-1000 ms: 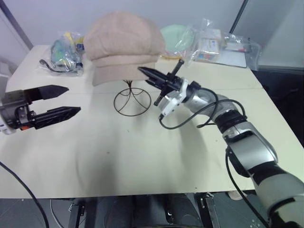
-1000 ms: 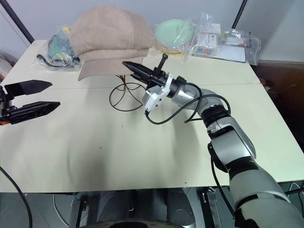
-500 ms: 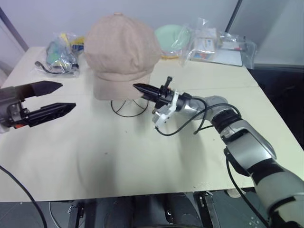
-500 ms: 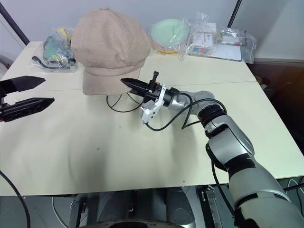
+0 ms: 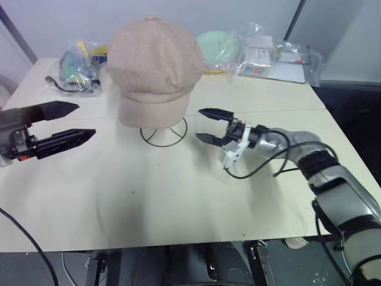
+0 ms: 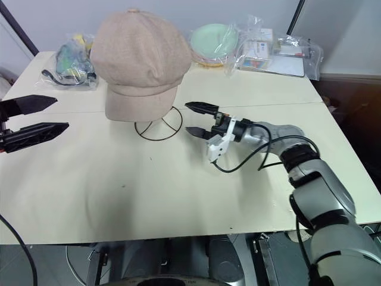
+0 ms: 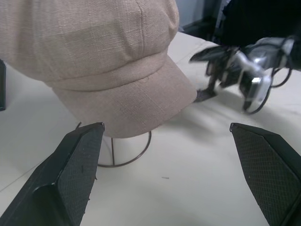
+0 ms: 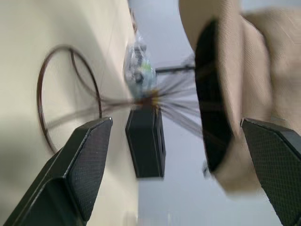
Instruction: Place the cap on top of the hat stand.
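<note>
The beige-pink cap (image 5: 154,67) rests on top of the hat stand, brim toward me, covering the wire head form. Below it the stand's thin dark stem and round ring base (image 5: 164,133) show on the table. My right gripper (image 5: 204,124) hangs open just right of the stand, pointing left at it, with nothing between its fingers and clear of the cap. My left gripper (image 5: 74,121) is open at the left, well apart from the stand, and empty. The left wrist view shows the cap (image 7: 103,61) over the ring base (image 7: 124,150).
At the table's back edge lie a plastic bag of items (image 5: 80,70) on the left, pale green plates in a bag (image 5: 219,44) and clear packets (image 5: 277,56) on the right. The cream table (image 5: 178,196) runs out at the right into dark floor.
My right gripper has let go of the cap's brim, opened and drawn back to the right and down. The cap now sits on the stand. The left gripper has kept still.
</note>
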